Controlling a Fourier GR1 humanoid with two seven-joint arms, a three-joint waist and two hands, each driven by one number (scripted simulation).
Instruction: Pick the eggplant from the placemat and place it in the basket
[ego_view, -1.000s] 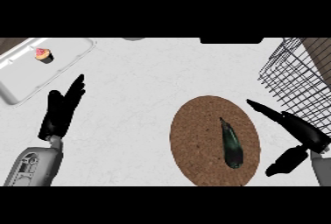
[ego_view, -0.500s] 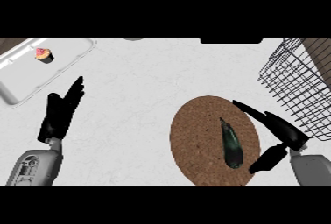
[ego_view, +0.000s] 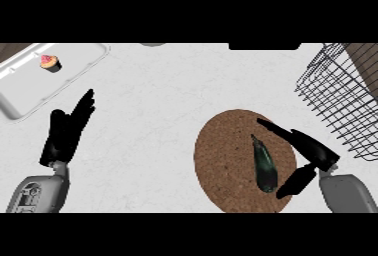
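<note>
Change over the last second: the right hand now lies farther left, drawn away from the near left corner of the basket and over the right margin of the placemat. Its straight fingers, earlier mostly right of the mat, now extend above it toward the far tip of the eggplant. The spread thumb now overlaps the mat's right edge, just beside the eggplant's near end. More of the grey right forearm shows at lower right.

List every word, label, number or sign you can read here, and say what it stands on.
There are none. The eggplant, placemat, basket, tray and cupcake show no writing, label or number.
</note>
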